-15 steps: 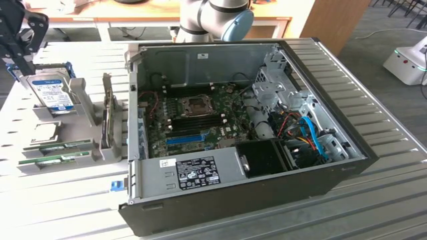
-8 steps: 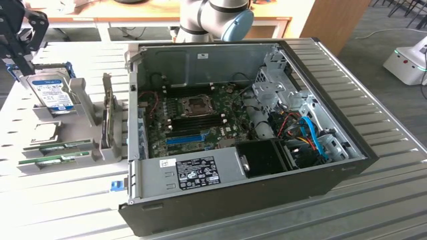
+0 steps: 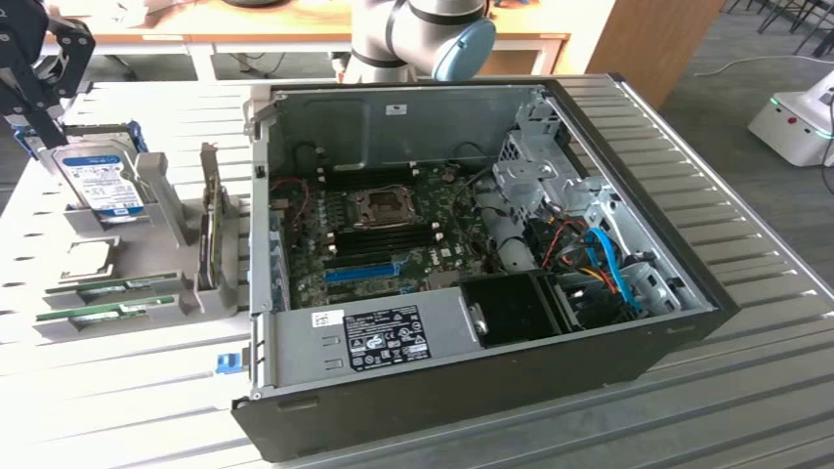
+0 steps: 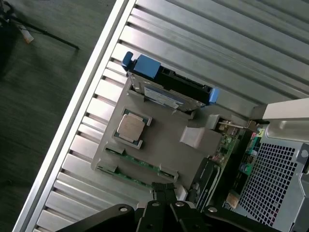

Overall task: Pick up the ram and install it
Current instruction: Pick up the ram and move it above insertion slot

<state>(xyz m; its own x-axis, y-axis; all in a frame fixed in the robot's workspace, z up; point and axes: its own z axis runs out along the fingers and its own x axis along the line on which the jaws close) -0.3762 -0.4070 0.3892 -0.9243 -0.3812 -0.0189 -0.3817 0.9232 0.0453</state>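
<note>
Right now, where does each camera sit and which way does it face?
Exterior view: high, off the arm, angled down at the open computer case on the table; arm at the back, gripper near the hard drive.
Wrist view: on the wrist, looking down past the shut gripper at the grey holder with the ram.
Shared: hard drive, holder, ram, case corner.

— Where is your outside camera?
— High up and back a bit. It looks down at a slant on the open computer case [image 3: 391,117] and the table [image 3: 756,376] around it.
— And your wrist camera?
— It sits behind my gripper [image 4: 164,187], looks straight down, much closer. Both see the gray holder [image 4: 169,140], the hard drive [image 4: 166,95] and the case's corner.
</note>
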